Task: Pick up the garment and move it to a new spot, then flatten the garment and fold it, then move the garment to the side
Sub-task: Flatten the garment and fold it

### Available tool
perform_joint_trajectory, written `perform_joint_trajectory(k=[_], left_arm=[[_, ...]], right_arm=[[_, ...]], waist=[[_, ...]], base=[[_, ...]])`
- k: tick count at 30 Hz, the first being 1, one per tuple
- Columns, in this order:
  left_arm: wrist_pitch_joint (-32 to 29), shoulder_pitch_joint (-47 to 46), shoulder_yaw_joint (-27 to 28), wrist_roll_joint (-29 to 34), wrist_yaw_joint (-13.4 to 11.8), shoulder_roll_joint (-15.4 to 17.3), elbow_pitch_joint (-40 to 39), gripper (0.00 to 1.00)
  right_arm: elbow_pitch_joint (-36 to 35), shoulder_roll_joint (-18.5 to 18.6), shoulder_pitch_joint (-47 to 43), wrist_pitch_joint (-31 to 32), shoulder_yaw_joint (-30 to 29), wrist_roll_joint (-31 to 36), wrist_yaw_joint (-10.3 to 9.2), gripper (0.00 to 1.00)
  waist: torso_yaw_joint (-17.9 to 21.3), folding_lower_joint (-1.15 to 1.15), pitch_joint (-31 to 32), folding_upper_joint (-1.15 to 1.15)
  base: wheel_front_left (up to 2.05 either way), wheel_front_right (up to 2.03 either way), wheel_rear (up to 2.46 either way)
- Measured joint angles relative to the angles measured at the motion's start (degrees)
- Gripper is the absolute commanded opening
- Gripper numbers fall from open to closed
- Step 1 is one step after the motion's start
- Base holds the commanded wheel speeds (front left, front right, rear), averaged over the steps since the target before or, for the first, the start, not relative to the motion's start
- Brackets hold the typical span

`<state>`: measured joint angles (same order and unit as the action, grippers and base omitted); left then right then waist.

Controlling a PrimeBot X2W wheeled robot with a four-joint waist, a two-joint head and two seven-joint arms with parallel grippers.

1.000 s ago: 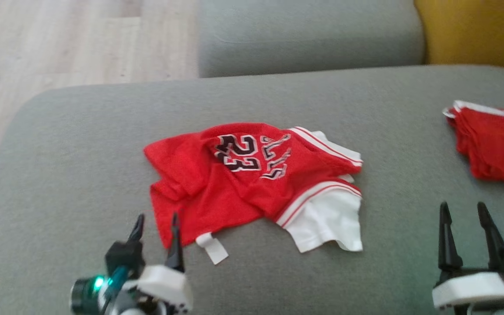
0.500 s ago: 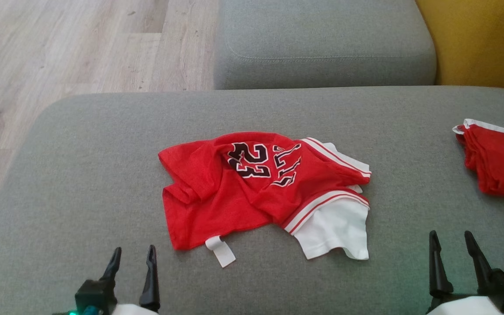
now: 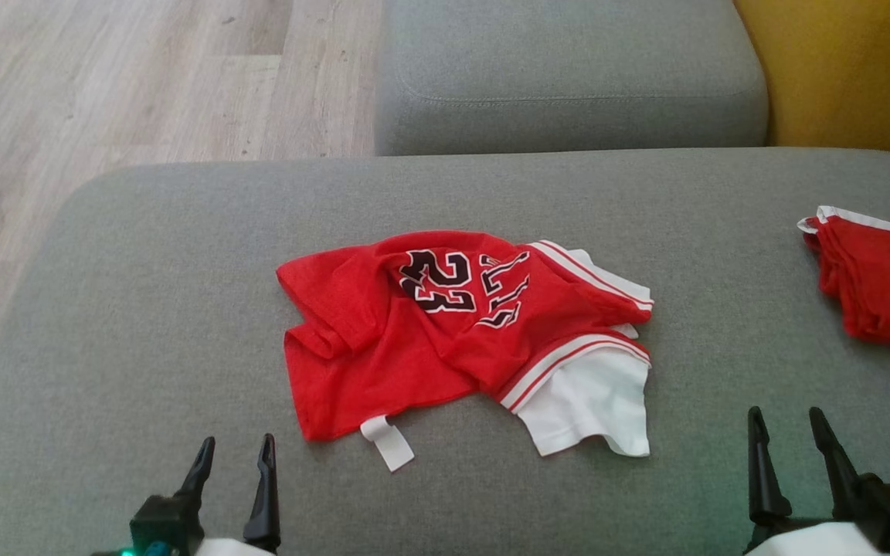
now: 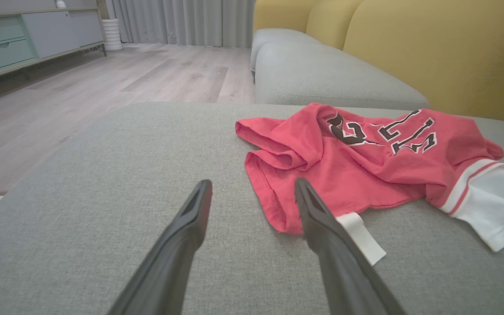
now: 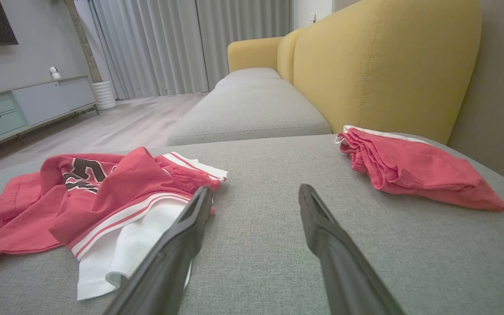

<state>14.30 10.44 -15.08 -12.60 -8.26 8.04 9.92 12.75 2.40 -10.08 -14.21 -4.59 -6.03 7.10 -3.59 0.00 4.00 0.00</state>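
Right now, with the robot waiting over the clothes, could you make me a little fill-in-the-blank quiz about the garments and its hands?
1. The crumpled red jersey bears the number ____ in black.
2. The left hand and the right hand are both ____, holding nothing.
3. A second red garment lies on the grey cushion toward the robot's ____ side.
4. The sofa back behind is coloured ____.
Missing words: 23; open; right; yellow.

Grey sofa (image 3: pixel 182 309) (yellow backrest (image 3: pixel 839 69)), pale wooden floor (image 3: pixel 144 77)
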Motion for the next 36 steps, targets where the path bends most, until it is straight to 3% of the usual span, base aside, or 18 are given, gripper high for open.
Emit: perform_joint_trajectory(k=[8, 11, 17, 22, 36], left_arm=[[0.0, -0.2, 1.5, 1.8, 1.0, -2.0, 2.6, 1.0], [-2.9, -2.3, 0.9, 1.8, 0.8, -2.6, 5.9, 1.0], [-15.7, -11.2, -2.2, 3.1, 0.4, -3.2, 9.3, 1.0], [-21.8, -15.6, -3.8, 3.4, 0.8, -3.7, 11.7, 1.0], [-28.4, -23.2, -4.7, 1.9, 1.6, -4.4, 16.5, 1.0]], right_arm=[[-0.1, 0.0, 0.5, 1.4, 1.1, -1.3, 0.0, 1.0], [-0.4, 0.0, 2.9, 9.7, 4.0, -1.5, 0.0, 1.0], [-0.8, 0.0, 9.9, 28.2, 10.3, -0.9, 0.0, 1.0], [0.8, 1.8, 11.3, 36.2, 14.3, -0.7, 0.0, 1.0], [0.6, 7.3, 16.4, 42.8, 19.2, -3.7, 0.0, 1.0]], waist=[[0.3, 0.0, -0.9, 0.0], [0.3, 0.0, -2.2, 0.0], [0.0, 0.0, -4.9, 0.0], [-0.5, 0.0, -7.4, 0.0], [-0.3, 0.0, -13.3, 0.0]], base=[[0.0, 0.0, 0.0], [0.0, 0.0, 0.0], [0.0, 0.0, 0.0], [0.0, 0.0, 0.0], [0.0, 0.0, 0.0]])
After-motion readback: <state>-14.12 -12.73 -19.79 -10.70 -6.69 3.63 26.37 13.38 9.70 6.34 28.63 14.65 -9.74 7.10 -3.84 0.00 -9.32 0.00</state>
